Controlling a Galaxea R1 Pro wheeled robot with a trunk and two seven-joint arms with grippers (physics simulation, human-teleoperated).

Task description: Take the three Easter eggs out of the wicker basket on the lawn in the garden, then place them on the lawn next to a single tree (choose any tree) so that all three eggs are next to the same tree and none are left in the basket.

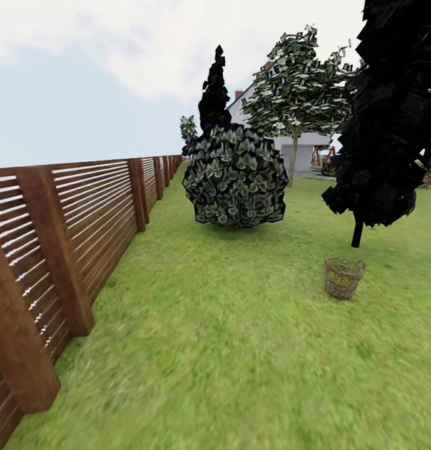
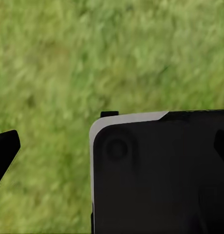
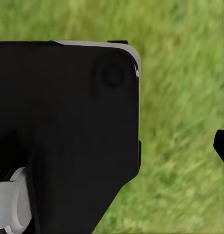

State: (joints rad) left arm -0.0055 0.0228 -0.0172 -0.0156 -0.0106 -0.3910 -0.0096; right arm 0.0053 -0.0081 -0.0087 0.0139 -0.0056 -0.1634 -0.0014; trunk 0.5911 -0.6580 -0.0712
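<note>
Mottled green lawn [image 1: 240, 350] is stretching ahead across the garden, under a pale clouded sky.

Left to right in the head view: a dark brown horizontal-slat wooden fence [image 1: 84, 231] is running down the left edge; a round, leafy dark-green bush [image 1: 235, 175] is sitting mid-lawn with a narrow black spire of foliage [image 1: 214, 90] rising behind it; a tree with a straight pale grey trunk [image 1: 294, 156] and speckled crown is standing farther back before a grey house [image 1: 303, 147]; a dark tree with a thin black trunk [image 1: 357, 232] is looming at right.

The small round tan-brown wicker basket [image 1: 343, 278] is resting upright on the grass, just beside the black trunk's foot and well ahead of both grippers. Something yellowish is showing through its weave, probably eggs; too small to count.

Both wrist views are looking down on blurred grass past black robot housing. A dark tip is edging each picture, but whether the left or right gripper is released or clenched, I cannot tell.

Judgement: robot is approaching; no egg is out yet. To do this well, roll toward the basket and stop with it within easy arm reach, squarely ahead, keeping clear of the fence and the dark tree's low foliage. The pale-trunked tree looks a workable drop spot.
</note>
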